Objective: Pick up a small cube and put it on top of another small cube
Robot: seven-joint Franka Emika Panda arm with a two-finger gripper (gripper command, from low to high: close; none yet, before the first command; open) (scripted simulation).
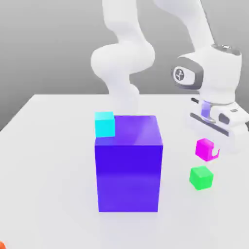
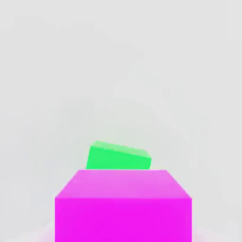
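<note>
Two opposite faces gave us our hold: the tool (image 1: 212, 150) gripped the magenta cube (image 1: 204, 149), which we judged light, stiff and slightly slippery.

In the exterior view, a pale part of my gripper (image 1: 210, 149) covers a piece of the magenta cube (image 1: 204, 148), on the side toward that view's right. My hand (image 1: 219, 124) runs past the right edge, and my arm (image 1: 124, 58) is cut off above. The blue-violet block (image 1: 128, 177) hides my arm's foot. Near left, an orange thing (image 1: 2, 245) is mostly cropped; I can't tell its shape. In my hand view the magenta cube, itself cut by the edge, hides part of the green cube (image 2: 118, 158).
</note>
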